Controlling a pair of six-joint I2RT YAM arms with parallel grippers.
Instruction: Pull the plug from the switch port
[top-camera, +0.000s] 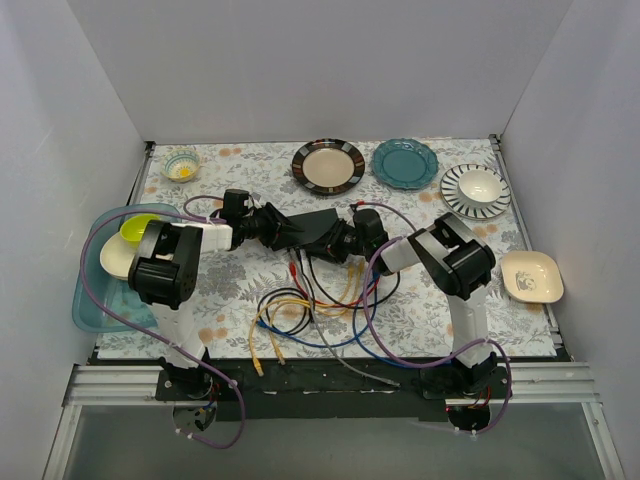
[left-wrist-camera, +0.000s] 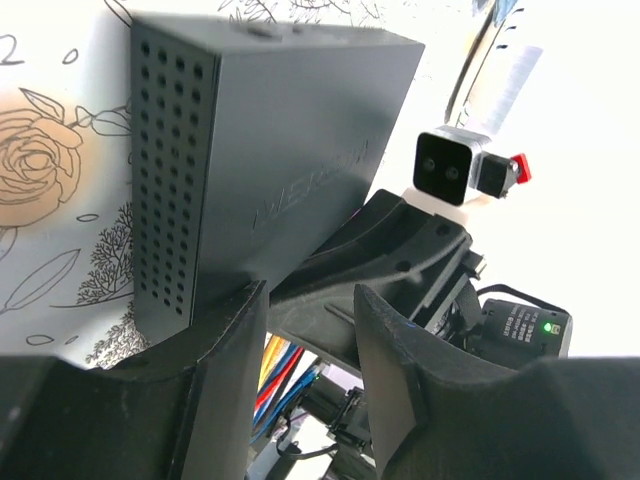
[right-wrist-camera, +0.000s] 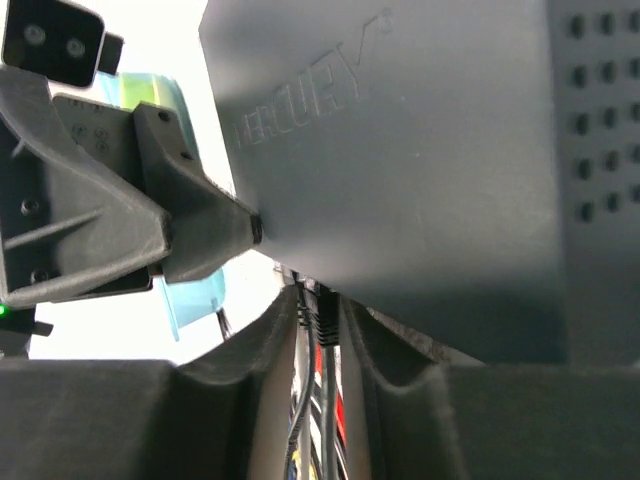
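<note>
The switch is a matte black box tilted up off the mat between my two grippers. In the left wrist view the switch shows its perforated end and big face. My left gripper has its jaws apart, and its left finger lies against the box's lower corner. Nothing is clamped between them. In the right wrist view my right gripper is shut on a black plug seated in the port edge of the switch. In the top view the left gripper and right gripper flank the box.
Loose yellow, blue, red and black cables tangle in front of the switch. A blue tub with bowls sits left. Plates, a striped plate with a bowl and a square dish line the back and right.
</note>
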